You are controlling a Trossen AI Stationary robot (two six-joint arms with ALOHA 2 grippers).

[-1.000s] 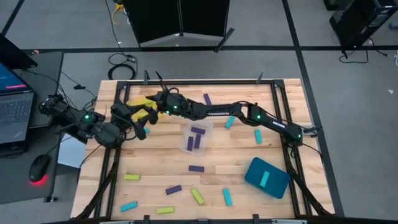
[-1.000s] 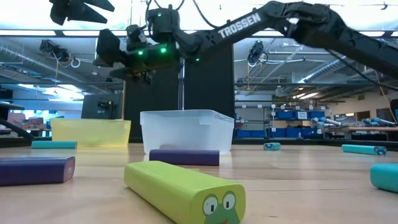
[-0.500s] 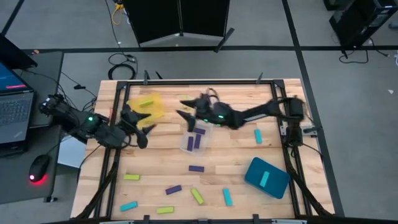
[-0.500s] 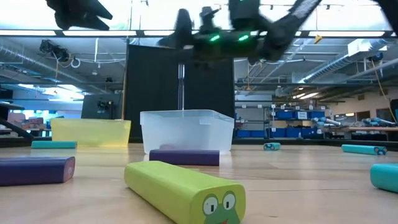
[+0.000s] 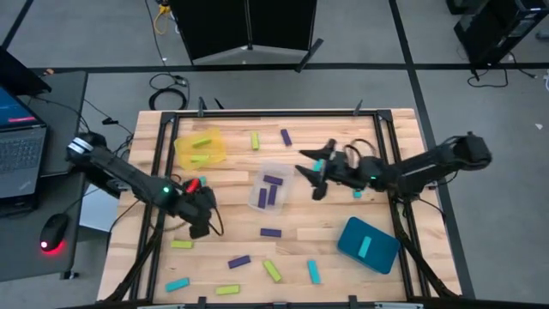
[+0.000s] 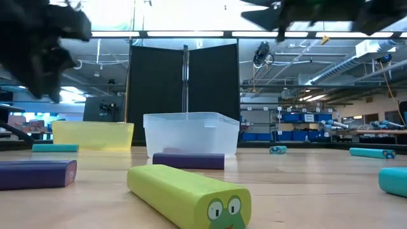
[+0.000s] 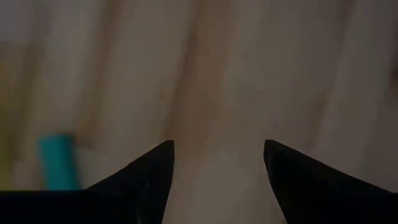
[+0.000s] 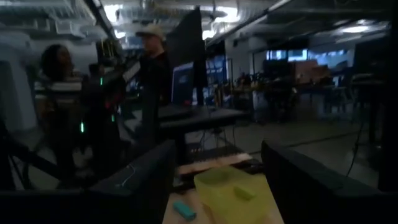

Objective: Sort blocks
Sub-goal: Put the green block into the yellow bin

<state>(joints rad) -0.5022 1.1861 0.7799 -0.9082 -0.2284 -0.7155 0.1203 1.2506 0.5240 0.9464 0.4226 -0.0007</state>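
Pulling back toward its own side of the table (image 5: 232,193), our right tool (image 5: 316,176) hangs spread and empty; the left tool (image 5: 200,225), spread, has dropped low; blocks (image 5: 271,233) still lie scattered, unsorted.

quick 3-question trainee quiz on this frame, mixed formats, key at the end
1. True or false: the clear tray holds two purple blocks.
2. What colour is the block in the teal tray? A lime, B purple, C cyan.
3. Short answer: which holds something, the left hand or the right hand?

Key: 1 false. 2 C. 3 neither; both are open and empty.
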